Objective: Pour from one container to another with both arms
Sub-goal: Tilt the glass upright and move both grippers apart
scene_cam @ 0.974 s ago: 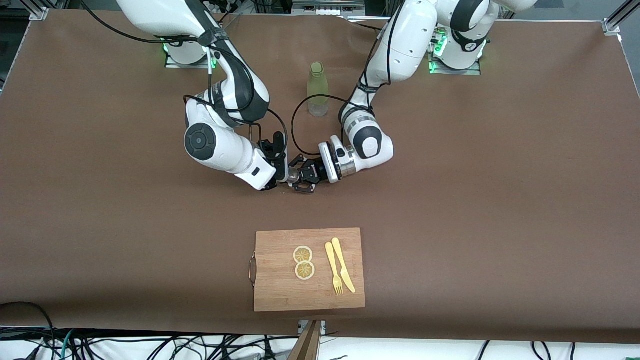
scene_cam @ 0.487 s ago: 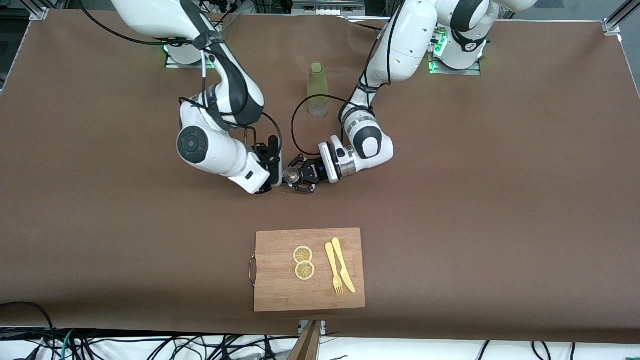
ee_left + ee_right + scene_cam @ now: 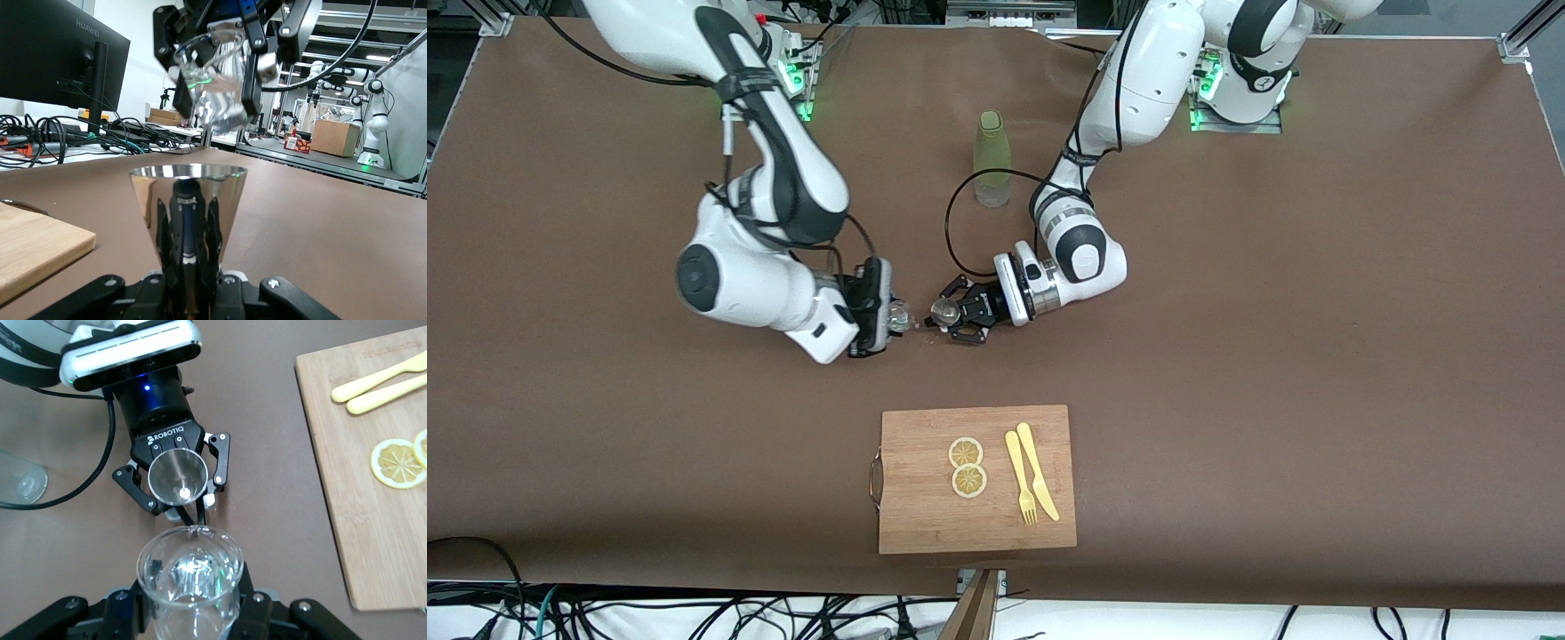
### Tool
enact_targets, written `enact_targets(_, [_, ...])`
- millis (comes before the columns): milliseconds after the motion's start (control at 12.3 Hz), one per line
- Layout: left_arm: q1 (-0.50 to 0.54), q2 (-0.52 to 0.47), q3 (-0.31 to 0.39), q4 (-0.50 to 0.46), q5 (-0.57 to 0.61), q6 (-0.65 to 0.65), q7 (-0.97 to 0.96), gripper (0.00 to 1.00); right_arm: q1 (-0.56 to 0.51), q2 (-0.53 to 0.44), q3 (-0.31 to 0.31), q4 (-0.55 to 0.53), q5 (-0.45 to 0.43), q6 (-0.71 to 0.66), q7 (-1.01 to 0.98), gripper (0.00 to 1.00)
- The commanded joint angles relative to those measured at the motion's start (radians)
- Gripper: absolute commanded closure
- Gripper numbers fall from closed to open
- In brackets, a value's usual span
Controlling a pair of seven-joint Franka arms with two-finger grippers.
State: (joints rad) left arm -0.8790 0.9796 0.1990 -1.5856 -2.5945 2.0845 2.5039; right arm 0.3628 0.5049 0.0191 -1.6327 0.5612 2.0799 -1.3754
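My right gripper [image 3: 886, 316] is shut on the tiny clear glass [image 3: 899, 316], held tilted well above the table. In the right wrist view the glass [image 3: 190, 577] fills the space between my fingers [image 3: 127, 613]. A short gap away toward the left arm's end, my left gripper [image 3: 947, 322] is shut on the waist of the steel jigger [image 3: 943, 310], which stands upright with its mouth open upward. The left wrist view shows the jigger [image 3: 188, 200] close up and the glass [image 3: 212, 80] higher, apart from it. The jigger [image 3: 177, 476] looks empty but for one small speck.
An olive-green bottle [image 3: 991, 160] stands between the two arm bases, farther from the camera than the grippers. A wooden cutting board [image 3: 911, 524] lies nearer the camera, with two lemon slices [image 3: 967, 467], a yellow fork [image 3: 1021, 476] and a knife [image 3: 1038, 469] on it.
My right arm has drawn back toward its own end of the table, carrying the glass away from the jigger's mouth. The left arm and jigger have stayed put.
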Motion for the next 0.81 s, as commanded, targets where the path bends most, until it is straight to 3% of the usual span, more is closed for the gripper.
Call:
enact_targets(0, [-0.026, 0.011, 0.017, 0.013, -0.138, 0.008, 0.026, 1.00, -0.111, -0.054, 0.056, -0.029, 0.071, -0.053, -0.046, 0.63])
enact_targets(406, [-0.023, 0.005, 0.046, 0.013, -0.128, 0.005, 0.026, 1.00, -0.249, -0.057, 0.062, -0.065, 0.284, -0.095, -0.245, 0.63])
enact_targets(730, [0.055, -0.024, 0.048, 0.007, -0.073, -0.007, 0.023, 1.00, -0.356, -0.058, 0.062, -0.140, 0.460, -0.156, -0.492, 0.63])
